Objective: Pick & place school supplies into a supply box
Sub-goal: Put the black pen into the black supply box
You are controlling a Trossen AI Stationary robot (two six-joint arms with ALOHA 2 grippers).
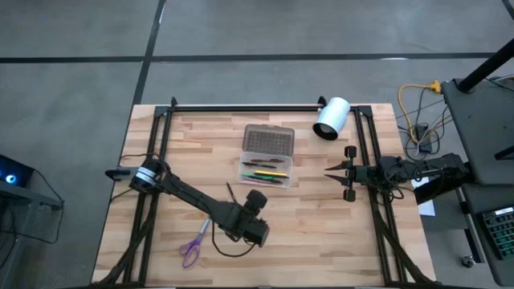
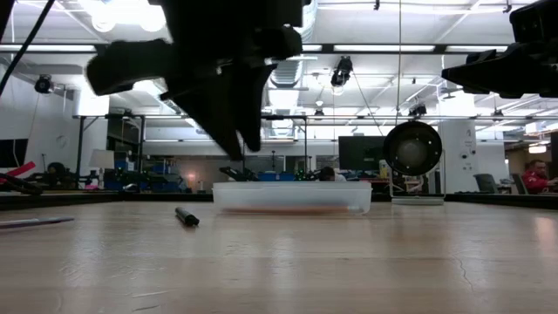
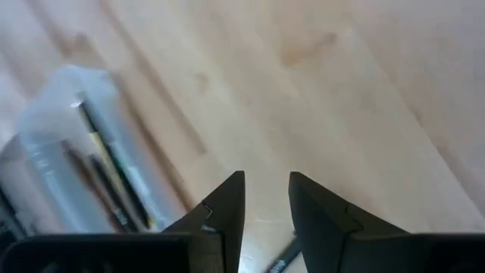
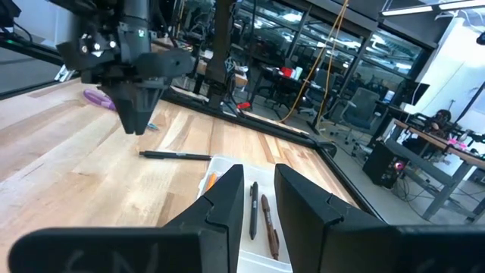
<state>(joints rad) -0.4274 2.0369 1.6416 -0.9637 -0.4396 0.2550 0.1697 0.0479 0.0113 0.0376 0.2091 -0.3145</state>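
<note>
The supply box (image 1: 267,170) is a clear tray holding several pens and pencils, its dotted lid (image 1: 269,139) lying open on the far side. It also shows in the low view (image 2: 292,197). A black pen (image 1: 231,196) lies on the table left of the box, with purple-handled scissors (image 1: 193,245) nearer the near edge. My left gripper (image 3: 267,205) hangs open above the table and points down, over the black pen (image 3: 279,262), with the box (image 3: 68,163) to one side. My right gripper (image 4: 258,201) is open and level, just right of the box (image 4: 261,216), pointing at it.
A white cylinder (image 1: 332,118) with a dark opening lies at the far right, beyond the box. Black frame rails (image 1: 241,106) run along the far edge and both sides. Bare wood (image 1: 321,233) spreads between the box and the near edge.
</note>
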